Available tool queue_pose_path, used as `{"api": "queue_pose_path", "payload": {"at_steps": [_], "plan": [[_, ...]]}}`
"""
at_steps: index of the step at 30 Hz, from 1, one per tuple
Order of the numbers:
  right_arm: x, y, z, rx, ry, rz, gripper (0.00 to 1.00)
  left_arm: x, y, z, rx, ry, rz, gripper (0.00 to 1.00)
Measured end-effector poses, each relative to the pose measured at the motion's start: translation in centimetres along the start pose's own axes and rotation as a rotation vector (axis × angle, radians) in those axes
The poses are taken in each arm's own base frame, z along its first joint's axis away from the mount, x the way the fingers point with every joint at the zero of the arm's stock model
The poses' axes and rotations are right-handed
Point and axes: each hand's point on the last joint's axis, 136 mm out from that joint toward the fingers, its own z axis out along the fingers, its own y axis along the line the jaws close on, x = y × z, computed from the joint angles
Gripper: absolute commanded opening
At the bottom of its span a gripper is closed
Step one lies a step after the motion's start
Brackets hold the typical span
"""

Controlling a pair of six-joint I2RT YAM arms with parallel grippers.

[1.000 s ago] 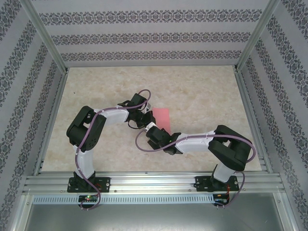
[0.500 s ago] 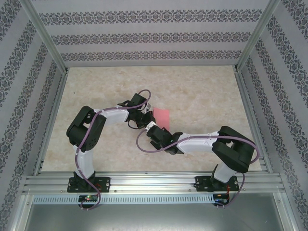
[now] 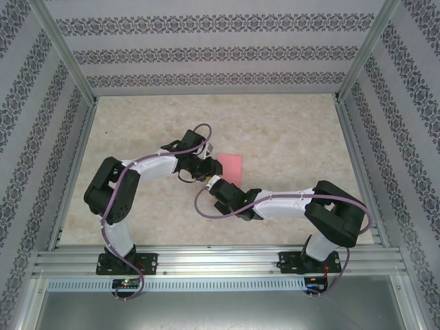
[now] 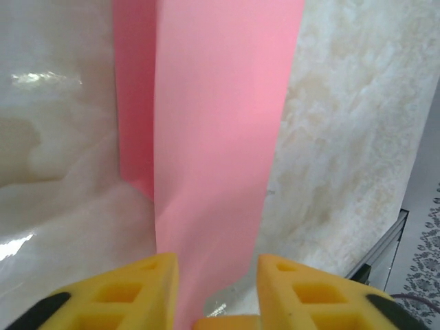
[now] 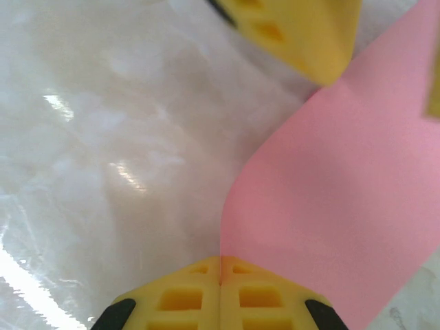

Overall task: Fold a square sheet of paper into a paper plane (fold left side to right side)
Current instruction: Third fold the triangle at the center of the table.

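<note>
Left arm reached in over the table (image 3: 289, 130) from the left side of the square sheet of paper (image 3: 232, 166), with the left gripper (image 3: 203, 170) at the sheet's left edge. On its wrist camera, the left gripper (image 4: 214, 261) had its fingers apart. The pink sheet (image 4: 220, 124) ran down into the gap between them, and I saw no pinch on it. From there the sheet read as two layers: a lighter flap on top, and a darker strip showing past it on the left. I took that as the left side brought over toward the right but not lying flat. Just nearer than the sheet's near-left corner sat the right gripper (image 3: 215, 184). Its wrist view showed the right gripper (image 5: 220, 265) with fingers pressed together and the sheet's edge (image 5: 330, 206) caught in the seam. The paper curved up and away from it, and one finger of the left gripper (image 5: 302, 34) hung beyond the sheet's far edge. To the right of the sheet was only bare marbled tabletop. My judgement was that the first left-to-right fold was under way, with the layer over but no pressed crease that I could confirm. Left to do: flatten and crease that fold, then every later fold. Nothing yet resembled a pointed dart.
</note>
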Motion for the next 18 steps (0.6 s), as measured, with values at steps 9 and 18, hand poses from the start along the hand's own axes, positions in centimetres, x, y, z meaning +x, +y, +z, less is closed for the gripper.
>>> {"api": "queue_pose_path", "payload": {"at_steps": [9, 18], "plan": [[-0.3, 0.1, 0.2, -0.059, -0.005, 0.033, 0.0, -1.4, 0.7, -2.0, 0.002, -0.021, -0.009, 0.28], [-0.3, 0.0, 0.3, -0.071, -0.006, 0.05, 0.0, -4.9, -3.1, 1.5, 0.073, 0.027, 0.08, 0.22]]}}
